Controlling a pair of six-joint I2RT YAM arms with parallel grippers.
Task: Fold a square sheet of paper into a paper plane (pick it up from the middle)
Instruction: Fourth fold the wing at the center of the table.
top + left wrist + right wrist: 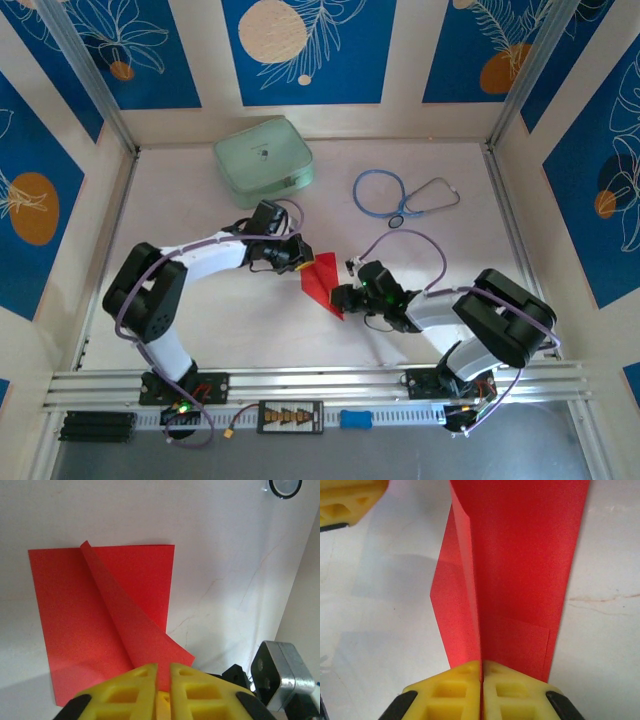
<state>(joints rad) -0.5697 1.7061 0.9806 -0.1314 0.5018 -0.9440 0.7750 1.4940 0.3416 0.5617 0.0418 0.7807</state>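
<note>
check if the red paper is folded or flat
Partly folded: the square sheet of paper has a flap turned over along a diagonal crease, pinched by the right gripper.

The sheet of paper [75,610] is red, pincer fingers [125,690] yellow, case [264,162] pale green, stethoscope [356,190] seemingly blue.

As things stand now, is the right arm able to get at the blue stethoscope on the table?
Probably yes: the table between it and the stethoscope looks bare. But the right arm's fingers are shut on the red paper, so they must release it first.
</note>
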